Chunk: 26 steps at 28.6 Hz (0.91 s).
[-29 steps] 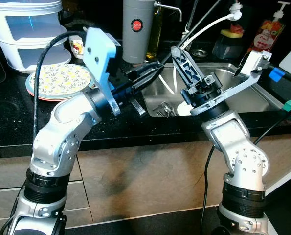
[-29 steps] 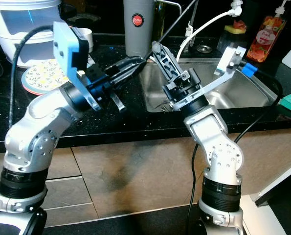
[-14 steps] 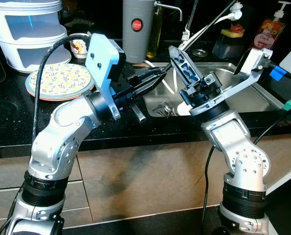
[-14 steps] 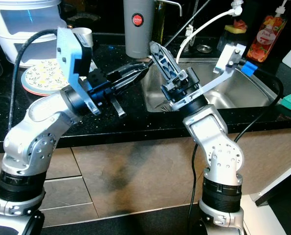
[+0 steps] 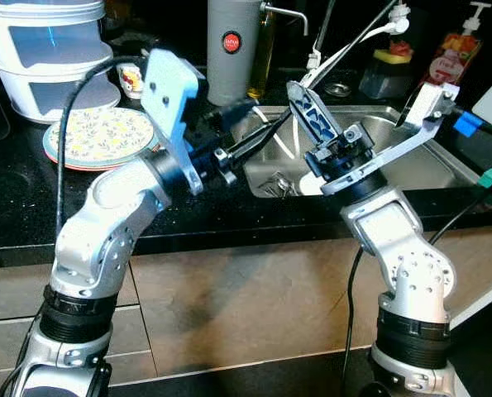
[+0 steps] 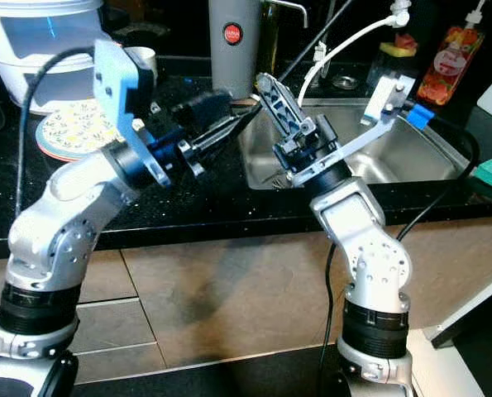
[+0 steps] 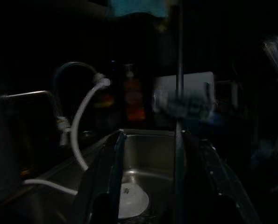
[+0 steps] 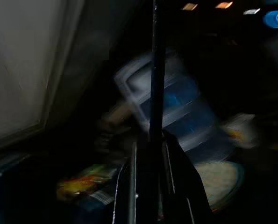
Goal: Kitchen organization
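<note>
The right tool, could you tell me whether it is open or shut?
Shut. In the right wrist view the right tool has its black fingers closed on a thin dark rod.

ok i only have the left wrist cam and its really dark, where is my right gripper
Observer: The right gripper is raised over the front of the sink, its fingers pointing toward the left arm.
Operator: is it holding anything
Observer: Yes, the right wrist view shows it shut on a thin dark rod. That may be the bar crossing your picture, but I cannot tell.
Operator: and whats on the counter to my left
Observer: A floral plate lies on the black counter beside the left arm, with a white stacked container behind it.
</note>
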Motion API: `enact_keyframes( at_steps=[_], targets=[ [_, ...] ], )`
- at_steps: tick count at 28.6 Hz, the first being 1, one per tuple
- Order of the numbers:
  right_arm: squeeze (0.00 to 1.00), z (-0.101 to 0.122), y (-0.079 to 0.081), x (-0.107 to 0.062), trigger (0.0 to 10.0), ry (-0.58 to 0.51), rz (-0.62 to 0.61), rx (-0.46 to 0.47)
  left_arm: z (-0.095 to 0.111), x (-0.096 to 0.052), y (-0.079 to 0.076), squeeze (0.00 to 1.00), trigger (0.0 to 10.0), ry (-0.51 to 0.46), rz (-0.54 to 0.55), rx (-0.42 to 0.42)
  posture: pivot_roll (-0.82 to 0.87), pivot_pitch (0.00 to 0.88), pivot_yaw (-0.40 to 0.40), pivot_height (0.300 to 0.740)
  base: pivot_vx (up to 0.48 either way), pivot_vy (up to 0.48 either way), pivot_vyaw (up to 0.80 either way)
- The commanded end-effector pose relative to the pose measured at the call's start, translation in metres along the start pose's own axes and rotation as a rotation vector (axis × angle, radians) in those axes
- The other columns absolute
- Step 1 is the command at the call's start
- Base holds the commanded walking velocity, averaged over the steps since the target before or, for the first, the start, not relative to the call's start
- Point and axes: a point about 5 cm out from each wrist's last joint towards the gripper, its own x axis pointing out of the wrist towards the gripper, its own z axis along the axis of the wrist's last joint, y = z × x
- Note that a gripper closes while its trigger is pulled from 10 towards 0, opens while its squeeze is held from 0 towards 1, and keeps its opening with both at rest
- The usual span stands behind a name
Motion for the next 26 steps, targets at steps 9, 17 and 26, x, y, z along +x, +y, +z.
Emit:
enact_keyframes(
  at_steps=[9, 17, 26],
  targets=[
    [0.00, -0.005, -0.113, 0.017, 10.0, 0.108, -0.631, -0.427, 0.005, -0.002, 0.019, 0.00, 10.0, -0.048, 0.093, -0.055, 0.11, 0.000, -0.086, 0.740, 0.000, 0.000, 0.00],
    [1.00, 0.013, -0.129, 0.023, 10.0, 0.088, -0.756, -0.503, -0.009, -0.002, 0.020, 0.00, 10.0, 0.022, 0.160, -0.040, 0.14, 0.000, -0.112, 0.740, 0.000, 0.000, 0.00],
    [0.00, 0.025, -0.090, 0.046, 10.0, -0.051, -0.453, -0.638, -0.069, -0.005, 0.045, 0.00, 10.0, 0.401, 0.461, 0.001, 0.11, 0.000, -0.092, 0.740, 0.000, 0.000, 0.00]
  ],
)
